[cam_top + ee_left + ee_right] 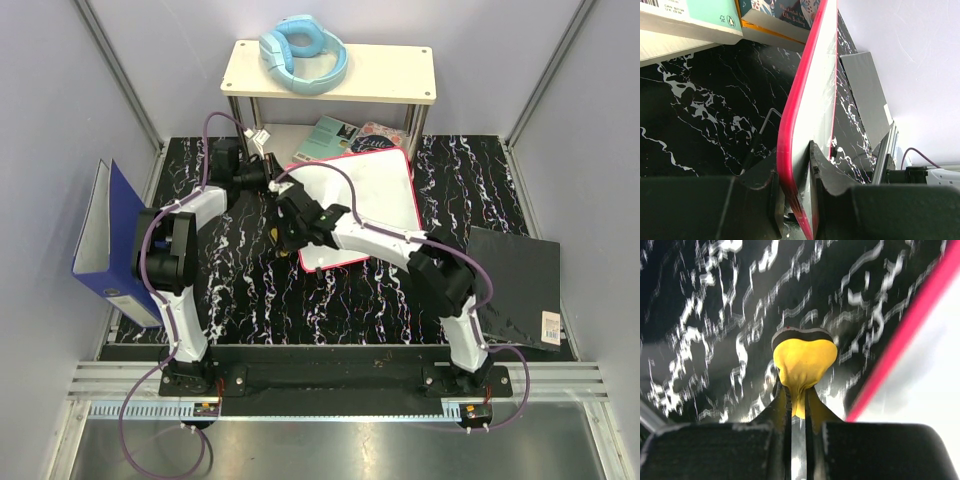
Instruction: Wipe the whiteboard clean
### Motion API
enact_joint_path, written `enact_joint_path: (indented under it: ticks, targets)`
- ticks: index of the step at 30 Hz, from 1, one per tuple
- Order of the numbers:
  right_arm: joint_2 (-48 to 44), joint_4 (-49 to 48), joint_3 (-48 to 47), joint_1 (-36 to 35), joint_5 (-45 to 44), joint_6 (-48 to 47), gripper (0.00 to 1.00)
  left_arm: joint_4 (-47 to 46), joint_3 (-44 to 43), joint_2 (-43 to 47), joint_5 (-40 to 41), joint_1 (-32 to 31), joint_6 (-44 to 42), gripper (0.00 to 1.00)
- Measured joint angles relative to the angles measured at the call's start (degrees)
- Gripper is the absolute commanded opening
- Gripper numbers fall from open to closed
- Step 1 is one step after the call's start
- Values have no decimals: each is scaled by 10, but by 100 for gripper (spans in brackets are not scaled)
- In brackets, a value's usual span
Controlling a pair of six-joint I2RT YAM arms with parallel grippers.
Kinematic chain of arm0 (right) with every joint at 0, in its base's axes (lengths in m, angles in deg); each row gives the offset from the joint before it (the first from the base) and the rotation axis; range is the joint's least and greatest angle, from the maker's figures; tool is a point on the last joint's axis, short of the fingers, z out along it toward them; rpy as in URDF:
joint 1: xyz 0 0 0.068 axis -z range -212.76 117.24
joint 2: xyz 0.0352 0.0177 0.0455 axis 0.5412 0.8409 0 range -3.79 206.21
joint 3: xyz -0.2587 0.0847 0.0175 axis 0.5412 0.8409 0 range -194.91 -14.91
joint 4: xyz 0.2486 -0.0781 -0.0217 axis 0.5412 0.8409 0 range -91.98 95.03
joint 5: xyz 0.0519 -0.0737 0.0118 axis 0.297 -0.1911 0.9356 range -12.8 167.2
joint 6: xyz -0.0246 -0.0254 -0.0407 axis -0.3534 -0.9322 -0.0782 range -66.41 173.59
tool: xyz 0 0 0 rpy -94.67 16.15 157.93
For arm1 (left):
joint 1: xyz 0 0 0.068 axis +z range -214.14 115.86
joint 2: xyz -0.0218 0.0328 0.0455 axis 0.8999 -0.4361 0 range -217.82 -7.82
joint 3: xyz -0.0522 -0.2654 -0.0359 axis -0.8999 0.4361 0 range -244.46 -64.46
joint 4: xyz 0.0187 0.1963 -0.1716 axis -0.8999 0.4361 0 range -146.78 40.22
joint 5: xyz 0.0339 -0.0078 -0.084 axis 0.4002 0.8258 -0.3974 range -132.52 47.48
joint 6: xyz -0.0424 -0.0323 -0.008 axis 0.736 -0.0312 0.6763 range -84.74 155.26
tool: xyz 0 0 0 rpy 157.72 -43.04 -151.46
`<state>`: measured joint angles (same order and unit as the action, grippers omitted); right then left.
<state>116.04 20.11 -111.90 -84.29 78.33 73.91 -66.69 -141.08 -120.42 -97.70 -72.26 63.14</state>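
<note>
The whiteboard [385, 195] lies before the shelf [400, 80], which bears headphones [303, 55]; binder [110, 235] at left.

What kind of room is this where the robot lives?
Probably a robot practice booth in a lab: plain grey walls box in two bolted-down arms, with a whiteboard, blue binder and headphones set out as props.

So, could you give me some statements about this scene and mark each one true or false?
1. The left gripper is clamped on the rim of the whiteboard. True.
2. The right gripper holds nothing. False: it pinches a yellow eraser.
3. The headphones lie on the shelf top. True.
4. The blue binder lies flat at the right side of the table. False: it stands upright at the left side.
</note>
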Motion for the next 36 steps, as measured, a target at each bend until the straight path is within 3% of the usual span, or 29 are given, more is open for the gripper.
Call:
enact_joint_path:
  ticks: [8,13,18,23,36]
  targets:
    - [-143,-17,130,-2,-78,-1,0,6,-2,0,1,0,-5,0]
    - [-205,-30,157,42,-124,-2,0,8,-2,0,1,0,-5,0]
    - [-181,-23,165,87,-154,-9,0,8,-2,0,1,0,-5,0]
    - [-132,-8,164,86,-160,-10,0,14,-2,0,6,0,-5,0]
    - [-156,14,201,151,-171,16,0,14,-2,-2,4,1,-5,0]
